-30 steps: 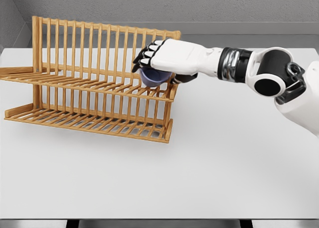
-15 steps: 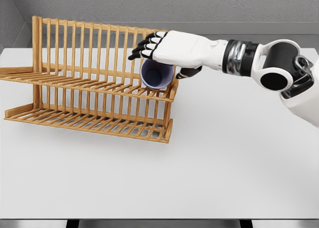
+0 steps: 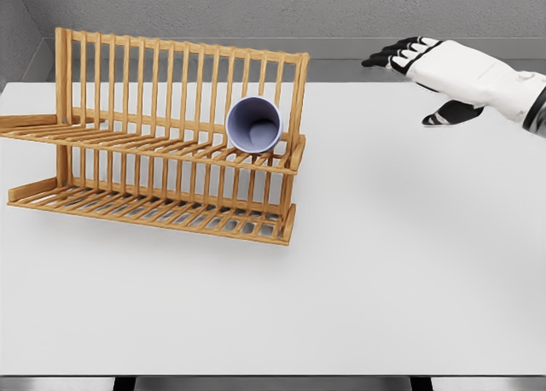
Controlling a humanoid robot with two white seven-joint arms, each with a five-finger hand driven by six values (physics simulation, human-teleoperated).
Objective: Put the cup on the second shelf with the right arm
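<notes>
I see a blue cup (image 3: 254, 125) standing upright on the wooden rack's (image 3: 162, 135) upper shelf, my right hand (image 3: 444, 71) spread, empty, well right of the rack.

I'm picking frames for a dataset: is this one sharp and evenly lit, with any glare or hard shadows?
Head view: sharp throughout, no blur; soft even light, no glare on the table; only faint shadow under the rack; the cup interior and the right hand read clearly.

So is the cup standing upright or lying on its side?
Upright: the cup rests on the rack's upper shelf, its open mouth facing the camera.
</notes>
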